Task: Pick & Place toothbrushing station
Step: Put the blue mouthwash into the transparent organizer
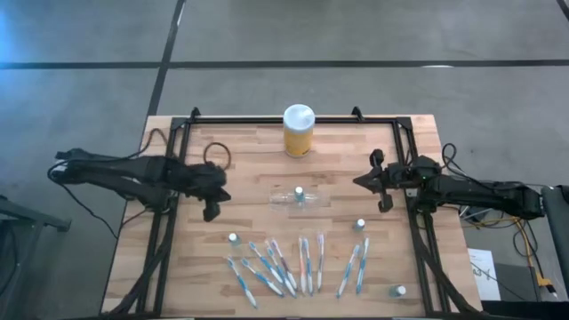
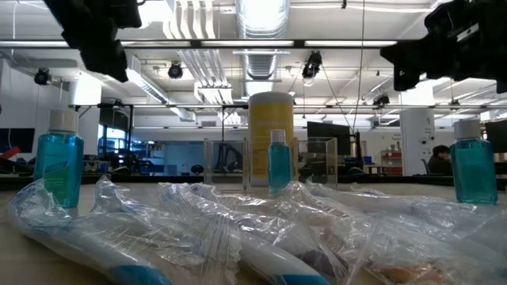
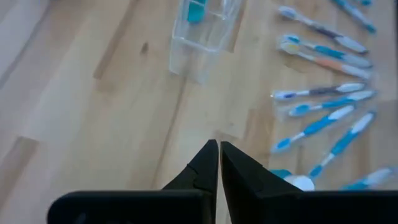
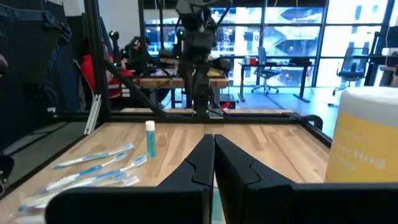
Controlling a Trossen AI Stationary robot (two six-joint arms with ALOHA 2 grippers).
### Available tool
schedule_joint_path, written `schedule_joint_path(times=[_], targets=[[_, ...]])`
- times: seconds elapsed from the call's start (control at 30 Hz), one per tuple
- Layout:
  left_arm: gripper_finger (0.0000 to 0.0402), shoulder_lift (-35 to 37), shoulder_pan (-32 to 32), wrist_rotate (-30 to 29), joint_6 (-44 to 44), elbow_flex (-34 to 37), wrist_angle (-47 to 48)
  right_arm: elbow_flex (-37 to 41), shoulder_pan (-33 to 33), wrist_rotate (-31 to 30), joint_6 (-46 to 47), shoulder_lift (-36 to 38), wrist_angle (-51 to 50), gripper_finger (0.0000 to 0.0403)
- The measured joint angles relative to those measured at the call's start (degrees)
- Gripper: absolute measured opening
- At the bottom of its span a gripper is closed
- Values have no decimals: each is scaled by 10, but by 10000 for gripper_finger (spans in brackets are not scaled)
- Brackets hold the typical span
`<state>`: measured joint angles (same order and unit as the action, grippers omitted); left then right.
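Centrally, left gripper (image 1: 211,212) hangs above bare table (image 1: 249,151) at the left side, fingers (image 3: 208,163) almost touching w/ only a hair's slit between them, nothing held. Right gripper (image 1: 384,203) hangs over the right side of the table, fingers (image 4: 205,158) pressed together, empty. Clear holder (image 1: 298,198) stands upright near table centre, between the two grippers and apart from both, w/ one small blue tube (image 1: 300,194) at it. Toothbrushes (image 1: 283,267) lie loose in a row along the near edge, several in clear wrap. Other white-capped blue tubes stand among them: one left (image 1: 233,239), one right (image 1: 360,225), one at the near right corner (image 1: 399,291). Yellow jar (image 1: 298,131) w/ white lid stands at the far edge, behind the holder.
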<state>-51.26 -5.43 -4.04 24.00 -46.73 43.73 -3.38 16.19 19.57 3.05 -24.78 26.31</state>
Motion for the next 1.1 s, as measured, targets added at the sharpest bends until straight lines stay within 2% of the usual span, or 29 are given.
schedule_joint_path(times=[0.17,0.37,0.6,0.8,1.1], targets=[[24,-55,-35,-69,13,-58,13,16,0,0,14,-1,-5,8],[66,-97,-101,-80,140,-149,98,15,0,0,13,0,-3,8],[132,-178,-181,-45,240,-195,160,14,0,0,22,0,-3,8],[177,-258,-207,-20,240,-219,219,14,0,0,24,0,-3,8],[223,-330,-204,2,207,-228,222,14,0,-1,12,0,-3,8]])
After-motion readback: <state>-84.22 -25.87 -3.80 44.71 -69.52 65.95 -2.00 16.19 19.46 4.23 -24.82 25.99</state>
